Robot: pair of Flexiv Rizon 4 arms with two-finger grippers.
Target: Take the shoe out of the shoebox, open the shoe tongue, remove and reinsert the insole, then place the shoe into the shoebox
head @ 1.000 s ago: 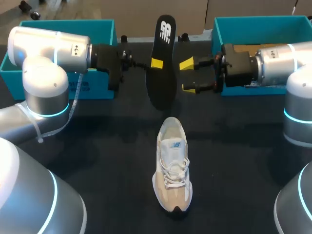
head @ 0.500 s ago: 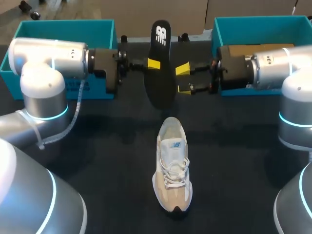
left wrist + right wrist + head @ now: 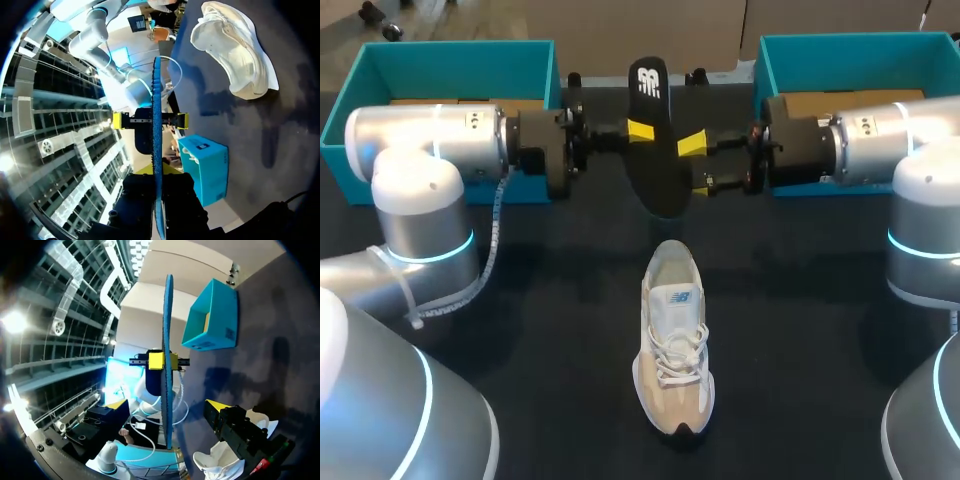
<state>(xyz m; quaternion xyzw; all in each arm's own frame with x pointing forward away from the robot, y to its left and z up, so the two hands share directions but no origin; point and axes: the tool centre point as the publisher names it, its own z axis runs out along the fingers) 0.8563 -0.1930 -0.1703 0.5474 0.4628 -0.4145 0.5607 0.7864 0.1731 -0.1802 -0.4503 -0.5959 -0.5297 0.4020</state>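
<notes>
1. The biggest change over the last second is on the right. My right gripper (image 3: 696, 167) has slid in from its side, and its yellow tips now straddle the insole (image 3: 658, 178). A second ago they hung just beside it.
2. Those right fingers are spread wide. In the right wrist view the insole stands edge-on between them with a gap on either side, so nothing is gripped there yet.
3. My left gripper (image 3: 640, 131) has kept its pinch on the insole throughout, one tip on each face. It carries the whole weight.
4. The insole has dropped a little and leaned over. Its logo end sits lower than before, and its lower end hangs above the table (image 3: 550, 300), just behind the heel of the shoe (image 3: 675, 350).
5. The shoe has not moved. It lies upright on the table, well apart from both arms, with its collar towards the grippers and its toe towards me.
6. The left teal box (image 3: 440, 58) and the right teal box (image 3: 860, 50) stand at the far corners, unchanged. I cannot tell which is the base and which the lid.
7. I read this as a handover being set up. The shoe and insole are both out, and reinsertion comes next.
8. The right fingers must close squarely on the insole before the left lets go, or it may swing or drop.
</notes>
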